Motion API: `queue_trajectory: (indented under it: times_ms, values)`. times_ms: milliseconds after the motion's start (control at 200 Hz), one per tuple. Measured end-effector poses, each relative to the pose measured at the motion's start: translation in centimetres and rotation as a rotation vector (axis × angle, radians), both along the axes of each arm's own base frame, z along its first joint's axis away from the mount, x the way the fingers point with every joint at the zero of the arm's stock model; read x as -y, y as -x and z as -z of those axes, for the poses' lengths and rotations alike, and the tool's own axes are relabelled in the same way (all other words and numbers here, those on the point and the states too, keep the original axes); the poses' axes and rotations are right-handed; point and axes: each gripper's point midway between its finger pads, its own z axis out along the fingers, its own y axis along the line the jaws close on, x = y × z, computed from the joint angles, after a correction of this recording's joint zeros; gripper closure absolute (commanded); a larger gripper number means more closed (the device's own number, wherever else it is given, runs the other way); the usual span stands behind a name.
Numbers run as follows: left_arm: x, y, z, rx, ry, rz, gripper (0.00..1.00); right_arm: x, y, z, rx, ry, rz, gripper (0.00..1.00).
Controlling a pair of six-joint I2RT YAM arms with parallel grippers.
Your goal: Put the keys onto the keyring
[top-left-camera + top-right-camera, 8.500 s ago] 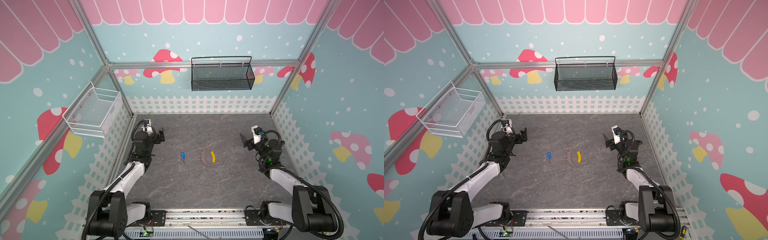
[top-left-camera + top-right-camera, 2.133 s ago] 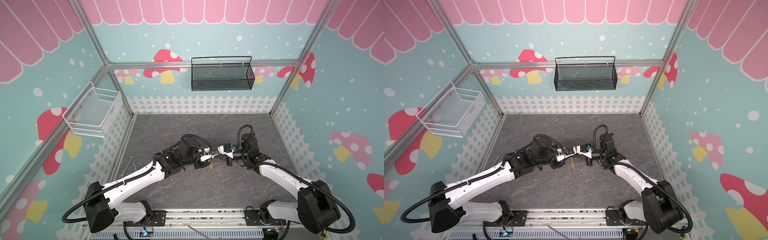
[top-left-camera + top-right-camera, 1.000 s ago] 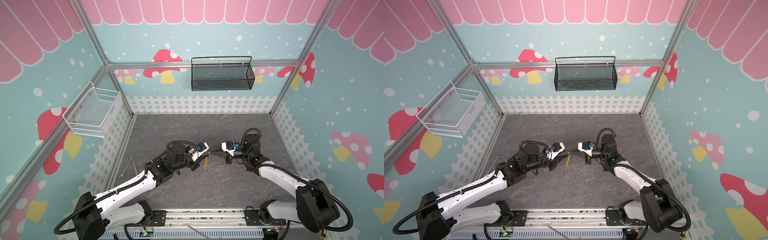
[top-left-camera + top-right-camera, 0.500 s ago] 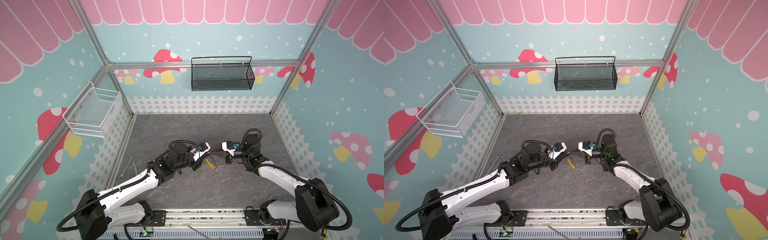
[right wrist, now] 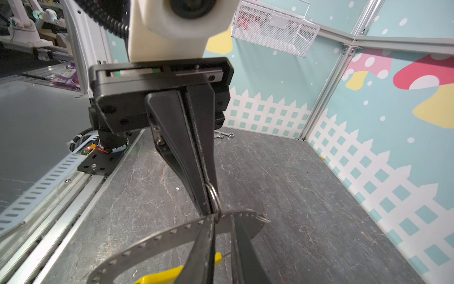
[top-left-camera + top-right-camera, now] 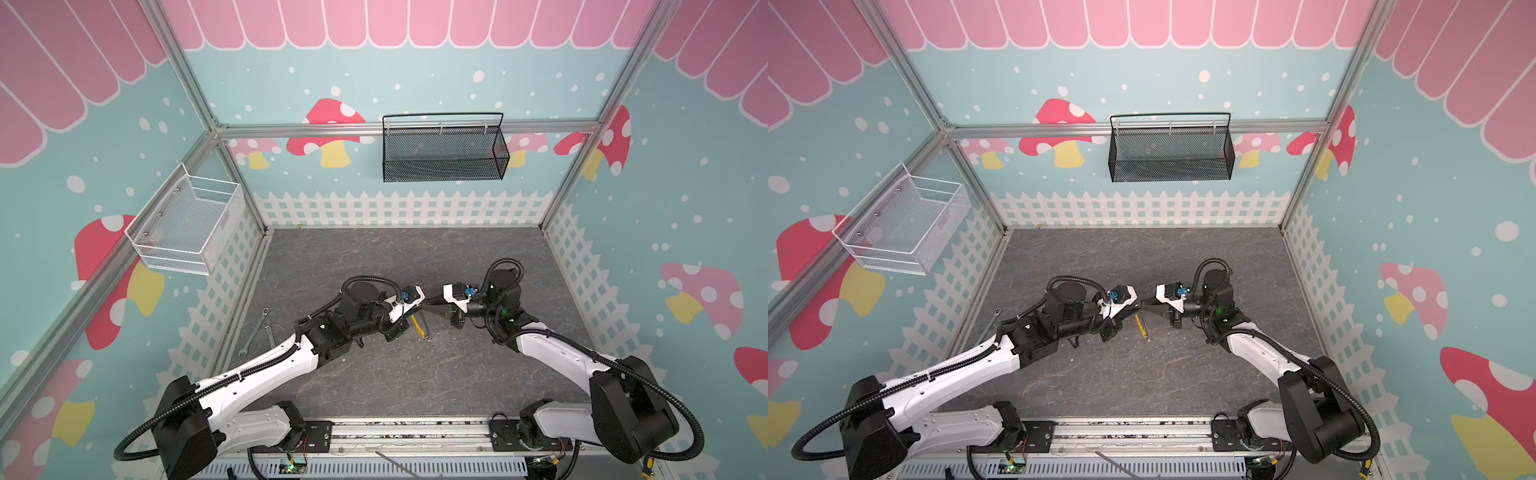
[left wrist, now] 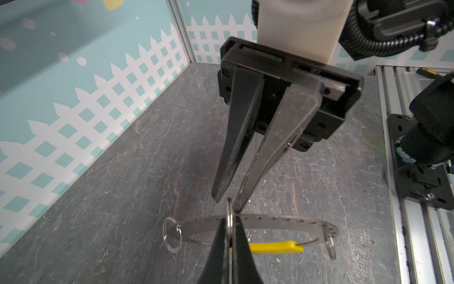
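The left gripper (image 7: 230,221) has just nipped shut on the keyring (image 5: 213,195), whose big silver ring sits edge-on between its jaws; the right gripper (image 7: 227,204), shut a moment ago, is letting go, its tips slightly parted either side of that ring; to me that's a regrip, the right arm staying at the ring to close on it again. Counted: one dotted strap (image 7: 282,222) hanging just below the tips; one yellow tag (image 7: 275,247) beneath it; two small rings (image 7: 172,233) at the strap's ends; no key in sight.
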Motion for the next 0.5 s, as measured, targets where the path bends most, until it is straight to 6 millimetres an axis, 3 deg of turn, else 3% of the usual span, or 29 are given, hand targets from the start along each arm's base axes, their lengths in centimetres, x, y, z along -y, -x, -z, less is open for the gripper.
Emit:
queue_trajectory:
  times_ms: [235, 500]
  values:
    - [0.10, -0.05, -0.87, 0.023, -0.077, 0.034, 1.00, 0.22, -0.02, 0.29, 0.017, 0.026, 0.027, 0.78]
    - [0.22, 0.02, -0.22, 0.000, -0.175, 0.069, 1.00, 0.57, 0.04, 0.35, 0.037, 0.052, 0.056, 0.75]
